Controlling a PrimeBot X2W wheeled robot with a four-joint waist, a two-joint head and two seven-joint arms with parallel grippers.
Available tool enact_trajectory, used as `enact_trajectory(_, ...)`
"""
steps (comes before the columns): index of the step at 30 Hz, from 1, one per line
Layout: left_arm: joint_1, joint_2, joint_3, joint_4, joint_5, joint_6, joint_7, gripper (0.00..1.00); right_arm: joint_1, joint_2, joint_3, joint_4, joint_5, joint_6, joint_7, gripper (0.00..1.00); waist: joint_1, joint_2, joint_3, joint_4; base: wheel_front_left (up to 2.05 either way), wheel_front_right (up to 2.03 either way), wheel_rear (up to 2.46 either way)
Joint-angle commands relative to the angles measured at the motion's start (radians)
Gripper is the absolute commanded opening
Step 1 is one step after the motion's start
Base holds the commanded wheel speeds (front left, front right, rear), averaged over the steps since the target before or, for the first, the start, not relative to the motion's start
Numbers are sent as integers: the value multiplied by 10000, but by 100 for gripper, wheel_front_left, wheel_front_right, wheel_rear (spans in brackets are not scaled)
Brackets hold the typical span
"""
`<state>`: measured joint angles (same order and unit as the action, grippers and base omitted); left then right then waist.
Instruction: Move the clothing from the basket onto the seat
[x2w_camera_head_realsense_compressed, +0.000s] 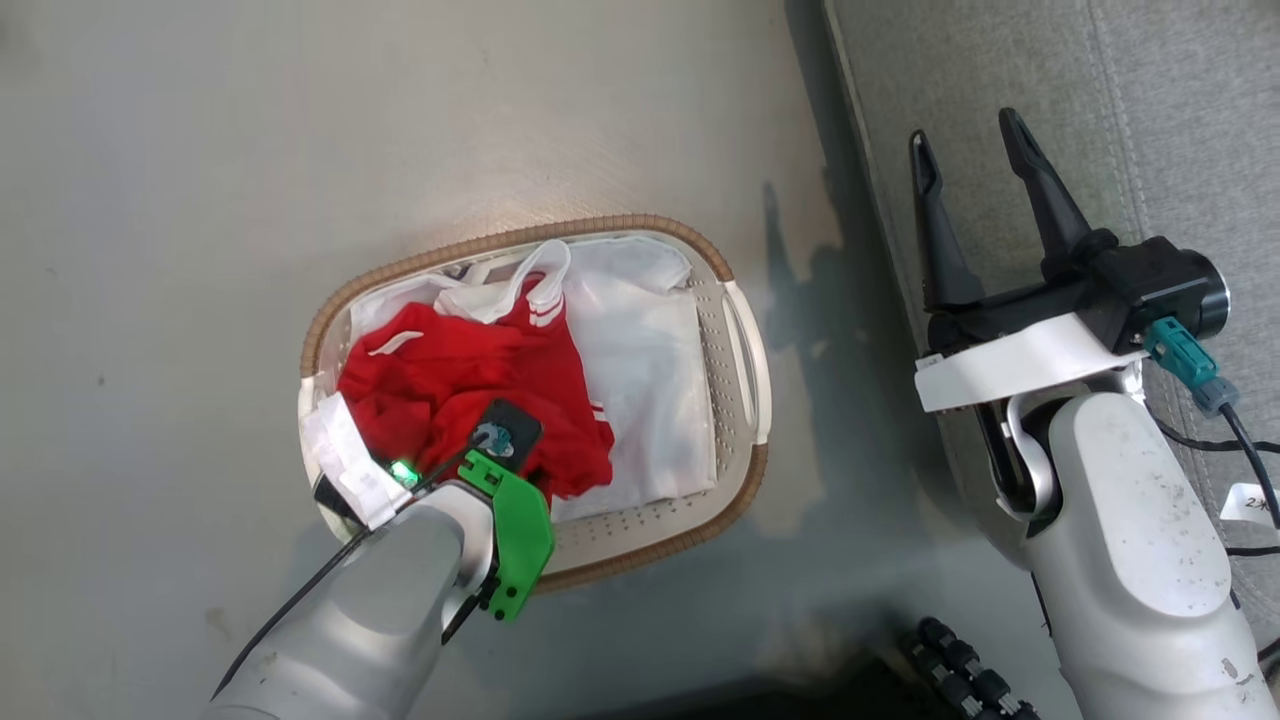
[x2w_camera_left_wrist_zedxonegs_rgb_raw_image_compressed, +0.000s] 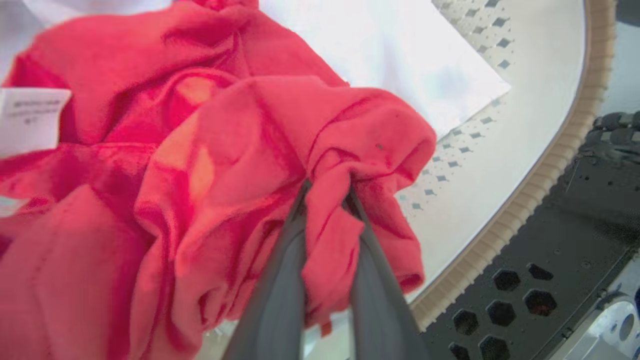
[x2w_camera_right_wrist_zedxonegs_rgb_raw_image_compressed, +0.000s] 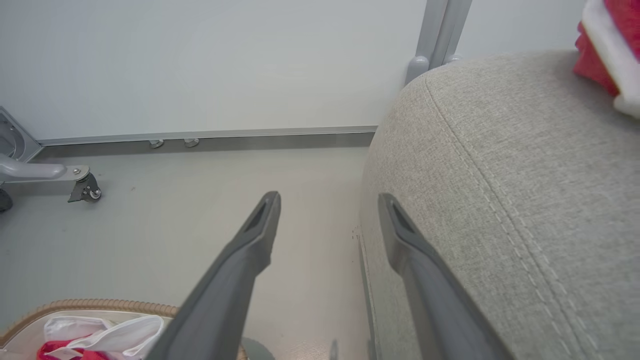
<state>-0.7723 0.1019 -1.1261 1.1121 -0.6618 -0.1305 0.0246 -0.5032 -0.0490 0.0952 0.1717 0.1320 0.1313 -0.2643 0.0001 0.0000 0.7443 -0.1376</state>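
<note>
Left wrist view: left gripper (x2w_camera_left_wrist_zedxonegs_rgb_raw_image_compressed: 327, 190) pinches a thick fold of the soft, light clothing (x2w_camera_left_wrist_zedxonegs_rgb_raw_image_compressed: 240, 130) (right gripper (x2w_camera_right_wrist_zedxonegs_rgb_raw_image_compressed: 328, 200) gapes empty), probably a secure hold.

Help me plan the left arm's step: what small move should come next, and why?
Probably lift the left claw straight up. It is shut on a fold of the red clothing, which lies bunched in the basket beside a white sheet. Raising it should pull the garment clear of the rim before any swing toward the sofa.
</note>
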Motion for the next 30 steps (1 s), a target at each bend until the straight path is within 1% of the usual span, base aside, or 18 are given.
enact_trajectory(1,-174,-28,37,-30,-71,4,-234,0,147,-28,-24,61,-54,-11,-3,100,-1,0,-407,101,0,0,0)
enact_trajectory(8,-304,-63,184,-148,-375,4,-1304,0,519,-29,-108,284,-203,-11,-3,100,-1,0,-1477,284,0,0,0)
enact_trajectory(16,-36,-53,267,-595,-698,3,-2279,0,1262,-29,-356,631,-483,-11,-3,100,-1,0,-3079,601,0,0,0)
enact_trajectory(23,-145,136,126,-1192,-460,11,-2715,0,2097,-31,-473,984,-743,-11,-3,100,-1,0,-4622,969,0,0,0)
enact_trajectory(30,-529,624,207,-2086,-286,137,-2840,0,2762,-29,-341,1226,-844,-11,-3,100,-1,0,-5924,1131,0,0,0)
